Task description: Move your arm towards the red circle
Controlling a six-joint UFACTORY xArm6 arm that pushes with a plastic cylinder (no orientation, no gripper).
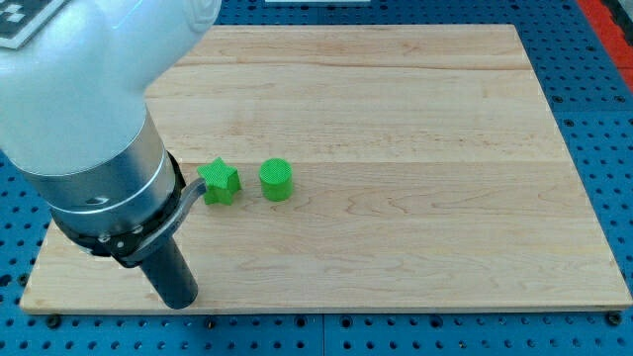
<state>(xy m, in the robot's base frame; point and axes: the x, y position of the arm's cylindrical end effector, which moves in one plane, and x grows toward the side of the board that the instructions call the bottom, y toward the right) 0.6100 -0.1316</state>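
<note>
The arm (79, 119) fills the upper left and left of the frame: a smooth white-grey shell, then a brushed metal collar with a dark ring, then a straight dark matte rod (170, 272). My tip (180, 302) rests at the lower left of the frame, near the board's bottom edge. The rod has no jaws, so no open or closed state applies; it holds nothing.

The red circle is not visible. The arm covers the left part of the board, and its position relative to my tip cannot be told.

Right of the collar lies the green star (219, 183), ribbed on its sides, its left point just beside the collar's bracket in the frame. Just right of it, apart, stands the green cylinder (276, 180), with the same ribbed texture. Both lie above and to the right of my tip, well apart from it.

The board (425, 168) is light wood with fine horizontal grain and visible plank seams, rectangular with rounded corners. It rests on a blue perforated base (603, 138). A red patch (608, 10) shows at the upper right corner.
</note>
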